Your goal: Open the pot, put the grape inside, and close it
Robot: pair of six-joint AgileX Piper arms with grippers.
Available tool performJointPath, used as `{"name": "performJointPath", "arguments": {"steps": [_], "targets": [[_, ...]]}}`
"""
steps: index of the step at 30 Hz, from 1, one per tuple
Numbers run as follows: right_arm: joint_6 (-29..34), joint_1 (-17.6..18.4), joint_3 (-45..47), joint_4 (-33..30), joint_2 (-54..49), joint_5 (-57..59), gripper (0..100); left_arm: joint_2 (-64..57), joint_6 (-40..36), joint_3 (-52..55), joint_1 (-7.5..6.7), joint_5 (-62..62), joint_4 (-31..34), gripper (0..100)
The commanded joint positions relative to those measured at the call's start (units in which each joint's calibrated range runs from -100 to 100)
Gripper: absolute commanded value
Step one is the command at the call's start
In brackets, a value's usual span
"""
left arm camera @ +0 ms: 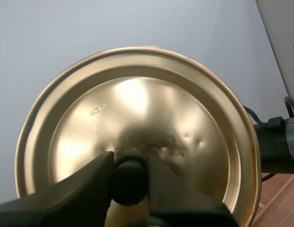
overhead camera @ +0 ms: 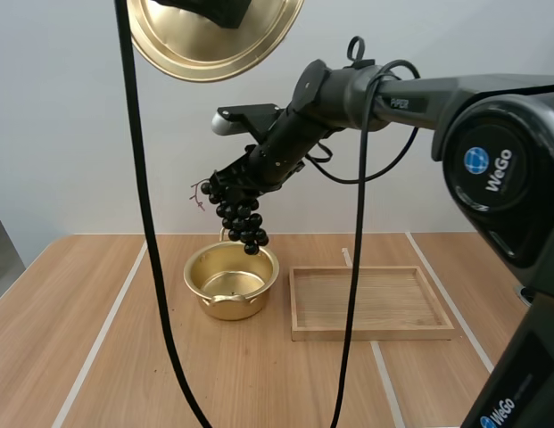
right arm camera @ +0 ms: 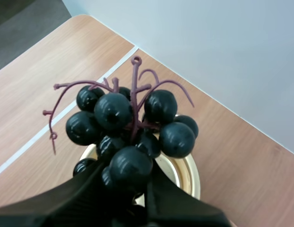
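A gold pot (overhead camera: 231,281) stands open on the wooden table, left of the tray. Its gold lid (overhead camera: 214,36) is held high up at the top of the high view; in the left wrist view my left gripper (left arm camera: 129,182) is shut on the lid's (left arm camera: 137,127) black knob (left arm camera: 129,183). A bunch of dark grapes (overhead camera: 238,214) hangs just above the pot's far rim, pinched by my right gripper (overhead camera: 230,189). In the right wrist view the grapes (right arm camera: 130,130) sit between the fingers of that gripper (right arm camera: 130,189), with the pot (right arm camera: 187,172) beneath them.
A shallow wooden tray (overhead camera: 373,301) lies right of the pot. White lines run across the tabletop. A plain wall stands behind the table.
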Motion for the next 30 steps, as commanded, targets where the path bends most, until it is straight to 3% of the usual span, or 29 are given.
{"name": "performJointPath", "arguments": {"steps": [1, 18, 30], "targets": [[-1.6, 0.8, -0.8, 0.5, 1.5, -3.8, 0, -0.4, -0.6, -0.5, 0.89, -1.3, -1.0, 0], [-6.3, 0.9, -0.8, 4.4, 11.3, -11.7, 0, -0.2, -1.7, -0.5, 4.7, -2.0, -2.0, 0], [-6.7, 1.2, -0.4, 5.6, 15.5, -9.9, 0, -0.2, -1.7, -0.5, 4.85, -2.0, -2.3, 0]]}}
